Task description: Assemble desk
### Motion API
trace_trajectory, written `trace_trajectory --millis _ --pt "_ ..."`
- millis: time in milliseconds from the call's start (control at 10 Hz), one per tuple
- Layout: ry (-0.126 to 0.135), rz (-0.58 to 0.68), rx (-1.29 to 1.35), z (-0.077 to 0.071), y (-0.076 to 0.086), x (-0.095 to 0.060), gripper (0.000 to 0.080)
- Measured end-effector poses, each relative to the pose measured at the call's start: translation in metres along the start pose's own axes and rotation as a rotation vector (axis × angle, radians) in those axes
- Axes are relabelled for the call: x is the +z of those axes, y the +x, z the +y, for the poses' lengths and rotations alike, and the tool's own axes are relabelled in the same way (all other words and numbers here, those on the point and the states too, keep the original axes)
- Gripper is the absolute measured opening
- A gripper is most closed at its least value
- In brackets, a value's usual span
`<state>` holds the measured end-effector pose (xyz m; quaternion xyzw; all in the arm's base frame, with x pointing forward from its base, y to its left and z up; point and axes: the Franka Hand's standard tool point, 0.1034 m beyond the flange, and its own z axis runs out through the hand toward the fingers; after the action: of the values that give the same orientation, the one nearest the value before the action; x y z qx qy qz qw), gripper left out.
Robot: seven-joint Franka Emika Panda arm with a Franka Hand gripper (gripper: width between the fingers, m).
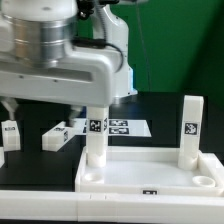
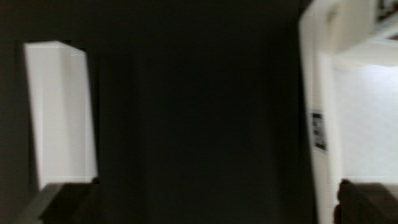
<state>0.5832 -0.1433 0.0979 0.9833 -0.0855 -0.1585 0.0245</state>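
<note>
Large white rectangular plastic tabletop tray with raised rim (image 1: 150, 180): lies on the black table (image 1: 165, 125), at the front of the exterior view. Carries a white square post leg (image 1: 96, 135) upright at its far rim, and a second upright leg (image 1: 190, 130) toward the exterior view's right. Behind, a loose leg (image 1: 58, 137) lying flat beside the marker board (image 1: 122, 127). Fingers of the gripper (image 2: 214, 205) spread wide, pinching nothing.

The black table (image 1: 160, 120) is being occupied by the tabletop (image 1: 150, 172) on one side of the pincer (image 2: 214, 205), a loose leg (image 2: 57, 115) on the other, and the marker board (image 1: 118, 127) farther off.
</note>
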Motion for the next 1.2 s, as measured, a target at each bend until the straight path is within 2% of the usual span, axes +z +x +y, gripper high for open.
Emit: trace_trajectory --millis 100,200,300,400,800,900,1000,1100,1200 --pt "0.061 -0.047 0.078 0.013 -0.012 0.007 0.0649" --pt "0.082 -0.046 0.102 0.029 -0.016 0.012 0.0649" --pt "0.091 -0.053 0.127 0.039 -0.025 0.024 0.0649" --pt "0.091 -0.065 0.132 0.039 -0.031 0.031 0.0649" --pt "0.091 -0.066 0.134 0.04 -0.03 0.033 0.0649" --pt "0.154 -0.103 0.188 0.042 -0.038 0.042 0.0649" --pt "0.186 -0.123 0.219 0.047 -0.045 0.051 0.0649" --pt "0.213 -0.149 0.256 0.041 -0.055 0.062 0.0649" --pt "0.211 -0.16 0.258 0.036 -0.057 0.064 0.0649"
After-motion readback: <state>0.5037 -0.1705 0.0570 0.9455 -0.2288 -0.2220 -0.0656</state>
